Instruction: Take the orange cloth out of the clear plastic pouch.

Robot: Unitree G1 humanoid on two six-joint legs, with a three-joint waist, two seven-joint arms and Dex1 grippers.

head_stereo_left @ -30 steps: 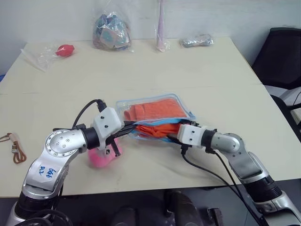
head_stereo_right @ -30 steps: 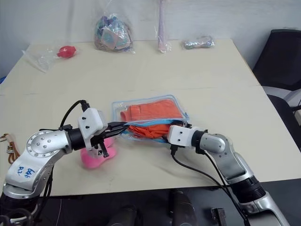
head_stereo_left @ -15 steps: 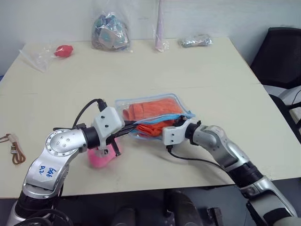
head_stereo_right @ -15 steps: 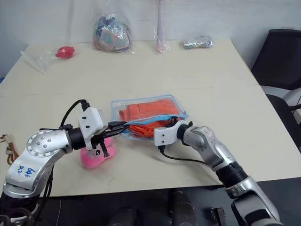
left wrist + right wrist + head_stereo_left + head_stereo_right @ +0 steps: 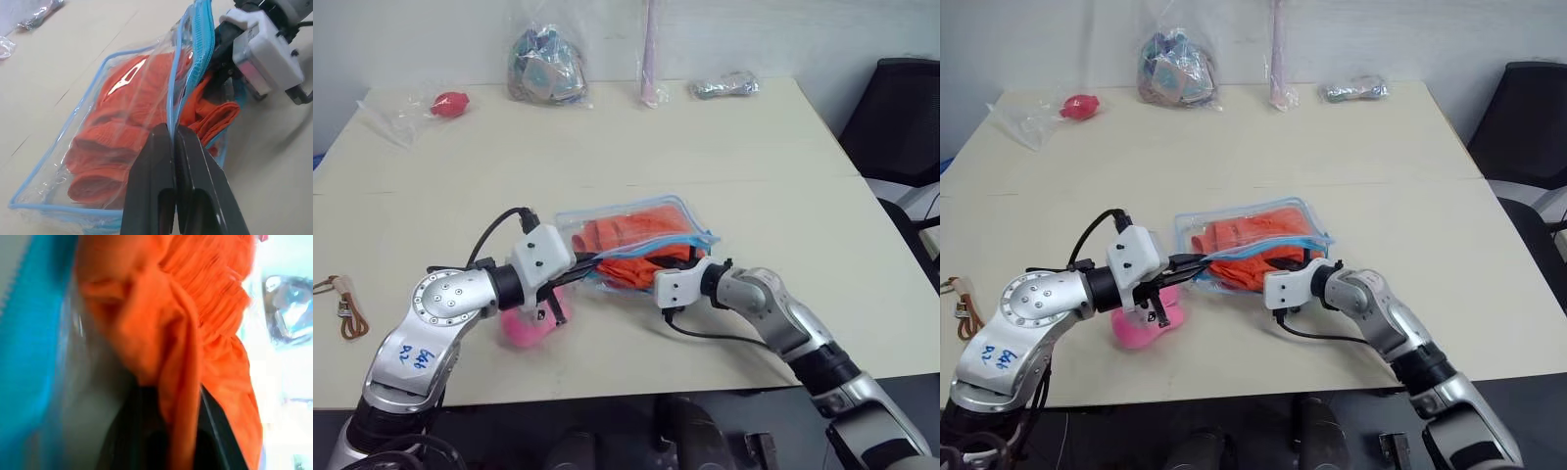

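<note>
The clear plastic pouch [image 5: 574, 217] with light blue trim lies at the table's middle, its open mouth facing me. The orange cloth [image 5: 641, 223] fills it, and a fold [image 5: 215, 115] spills out of the mouth. My left gripper [image 5: 590, 266] is shut on the pouch's blue zipper edge [image 5: 172, 128] at the near left corner and holds it up. From the right, my right gripper [image 5: 1299, 264] reaches into the mouth. In the right wrist view it [image 5: 171, 399] is shut on a fold of the orange cloth [image 5: 186, 333].
A pink plush toy [image 5: 530, 325] sits under my left wrist. Along the far edge stand a clear bag with a red ball [image 5: 447, 102], a knotted bag of coloured items [image 5: 545, 67], a slim pink item [image 5: 649, 59] and a silvery packet [image 5: 724, 86]. A black chair [image 5: 901, 108] is at the right.
My right gripper has moved left into the pouch mouth and gone from open to shut on the orange cloth. The left gripper has kept its hold and place.
</note>
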